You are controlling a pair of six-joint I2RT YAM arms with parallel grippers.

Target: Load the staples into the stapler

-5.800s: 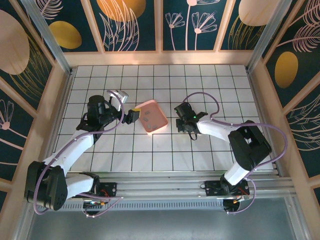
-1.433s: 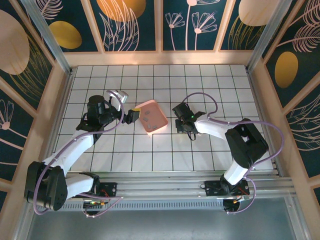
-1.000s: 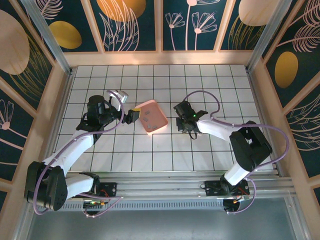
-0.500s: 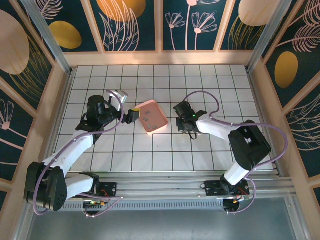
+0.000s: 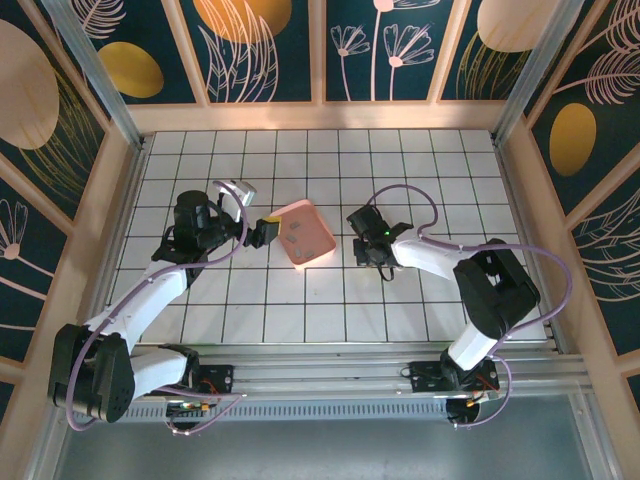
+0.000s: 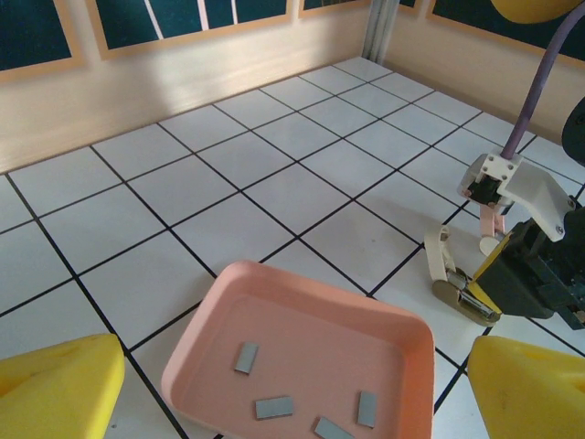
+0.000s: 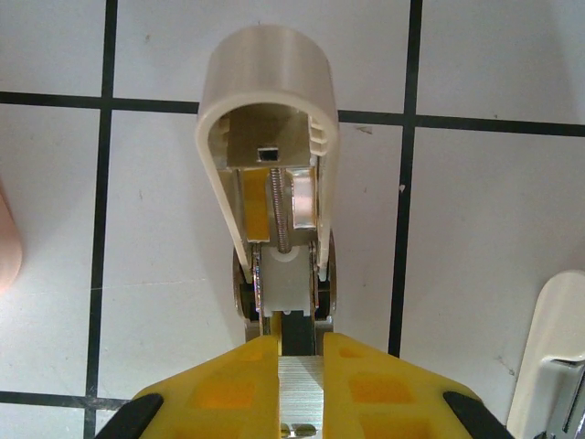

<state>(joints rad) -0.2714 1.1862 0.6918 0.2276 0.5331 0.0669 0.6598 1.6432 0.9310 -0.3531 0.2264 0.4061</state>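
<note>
Right gripper [image 7: 300,346]: yellow fingers [image 7: 233,380] drawn nearly together, pinched on a grey strip of staples at the stapler [image 7: 265,101]. The stapler reaches straight out ahead of the fingertips. Its cream lid is swung open, with the spring and metal channel bare on the underside (no strip visible in the channel). White tiles [image 7: 494,238] lie beneath the jaws. In the left wrist view the stapler's base sits low at the tile while the lid tilts up from it.

Left gripper [image 5: 266,230]: fingers [image 6: 55,389] spread wide with nothing between the pads. It hangs just beside the near edge of the tray [image 6: 311,291]. Neither pad touches the rim.

Tray: directly ahead of the left fingers and low between them, flat on the tiles. From the right gripper it lies off to the side, close but apart.

Staples [image 6: 245,357]: four short grey strips loose on the tray floor, scattered and not touching each other. One is toward the left finger's side, two near the middle and one toward the right finger's side. The lowest is cut by the frame edge.

The stapler and right gripper sit past the tray's far right corner as seen from the left gripper, near it but clear of the rim.
</note>
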